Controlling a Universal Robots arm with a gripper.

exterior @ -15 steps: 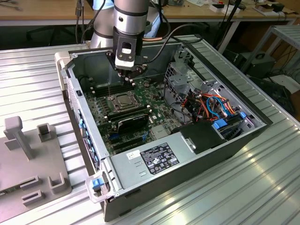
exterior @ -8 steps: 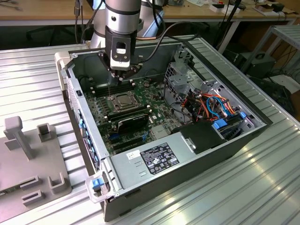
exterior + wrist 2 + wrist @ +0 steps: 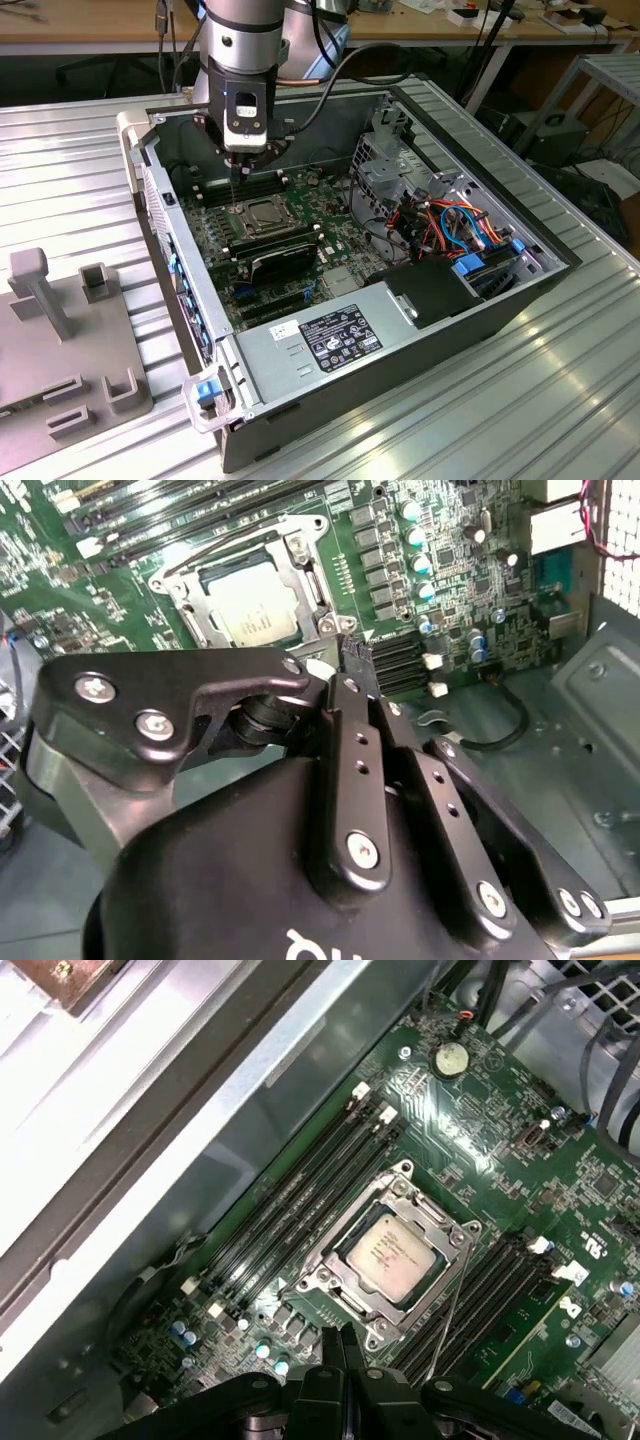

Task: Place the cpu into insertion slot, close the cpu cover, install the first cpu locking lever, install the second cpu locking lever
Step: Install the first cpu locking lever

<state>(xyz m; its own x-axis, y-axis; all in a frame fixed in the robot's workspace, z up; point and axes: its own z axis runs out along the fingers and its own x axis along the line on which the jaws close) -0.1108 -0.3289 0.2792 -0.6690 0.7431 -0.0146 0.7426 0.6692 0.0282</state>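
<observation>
Silver-grey square chip, the cpu (image 3: 390, 1250), is sitting flat in the insertion slot (image 3: 303, 1282), the square silvery-rimmed socket in the middle of the green motherboard (image 3: 500, 1140), so that part's looking done to me. Thin silvery window-frame plate, the cpu cover (image 3: 352, 1218), is lying down around it with the chip's metal top showing through the cut-out, which I'm reading as closed. The locking isn't looking finished though. One thin wire locking lever (image 3: 452, 1305) is sticking up off the socket's corner at a slant rather than lying tucked along the frame, so I'm guessing nothing is clamping the cover on that side yet. I can't tell about the other lever from these angles.

Black two-fingered gripper (image 3: 340, 1345) is hanging right above the socket's edge. In both wrist views its tips are looking clenched together, with nothing I can see pinched between them. That makes sense to me if it's acting as a pusher on that wire rather than a grabber. In the exterior view the raised wire is running up to just beside the tips, and I can't tell whether it's touching them.

Further out, long black memory slots (image 3: 290, 1210) are flanking the socket on both sides. Everything is sitting inside the open grey metal computer case (image 3: 480, 300), which is resting on a ribbed aluminium tabletop (image 3: 80, 160). A grey slotted fixture block (image 3: 60, 330) is lying off to the exterior view's left.
</observation>
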